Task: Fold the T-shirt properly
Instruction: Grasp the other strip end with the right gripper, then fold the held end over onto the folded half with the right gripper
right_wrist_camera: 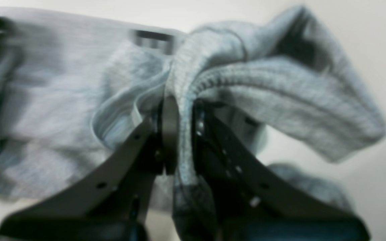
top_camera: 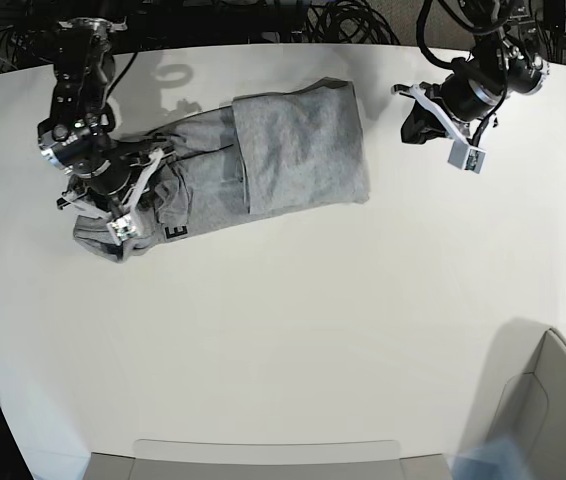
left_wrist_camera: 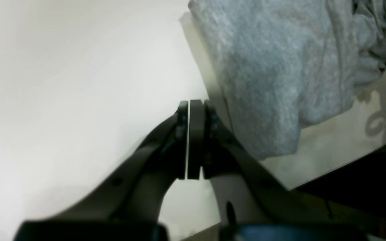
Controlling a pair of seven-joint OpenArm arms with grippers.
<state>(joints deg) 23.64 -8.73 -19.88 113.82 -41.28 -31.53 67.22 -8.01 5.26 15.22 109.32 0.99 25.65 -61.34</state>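
The T-shirt (top_camera: 293, 150) is heather grey and lies partly folded at the back left of the white table (top_camera: 293, 330), with a smooth panel laid over a bunched part. Black lettering (top_camera: 175, 232) shows at its near edge. My right gripper (top_camera: 141, 205) is at the shirt's crumpled left end. In the right wrist view, the right gripper (right_wrist_camera: 179, 103) is shut on a ribbed edge of the T-shirt (right_wrist_camera: 62, 100), which drapes over the fingers. My left gripper (top_camera: 410, 128) is off to the shirt's right. The left gripper (left_wrist_camera: 189, 103) is shut and empty, beside the T-shirt (left_wrist_camera: 263, 67) without touching it.
A grey bin (top_camera: 553, 400) stands at the front right corner. A grey tray edge (top_camera: 263, 455) runs along the front. Cables (top_camera: 343, 20) lie behind the table's far edge. In the left wrist view the table edge (left_wrist_camera: 340, 167) drops to darkness at lower right.
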